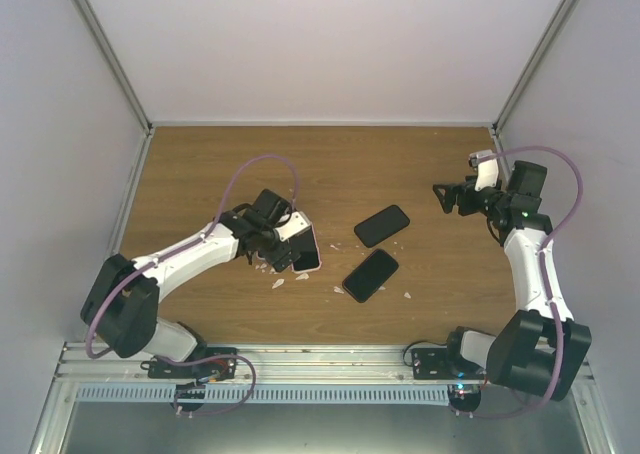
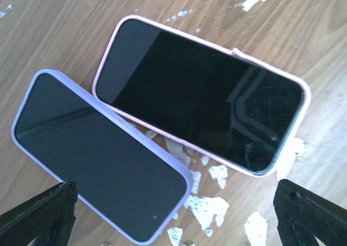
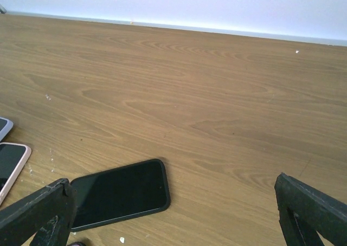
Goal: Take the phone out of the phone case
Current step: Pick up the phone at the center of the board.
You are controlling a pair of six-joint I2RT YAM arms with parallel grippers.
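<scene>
Two cased phones lie side by side under my left gripper (image 2: 173, 227): one in a pink case (image 2: 200, 113) and one in a lilac case (image 2: 100, 159), both screen up. The gripper hovers above them, open, its fingertips (image 2: 38, 216) wide apart with nothing between. From above, the left gripper (image 1: 285, 246) covers most of this pair; only the pink case (image 1: 308, 246) peeks out. My right gripper (image 1: 443, 198) hangs open over bare wood at the right, apart from every phone. Its wrist view shows a black-cased phone (image 3: 119, 194) to the lower left.
Two black-cased phones (image 1: 382, 225) (image 1: 371, 274) lie mid-table between the arms. White flecks (image 2: 217, 208) dot the wood around the phones. Pale walls (image 1: 320, 44) enclose the table at the back and both sides.
</scene>
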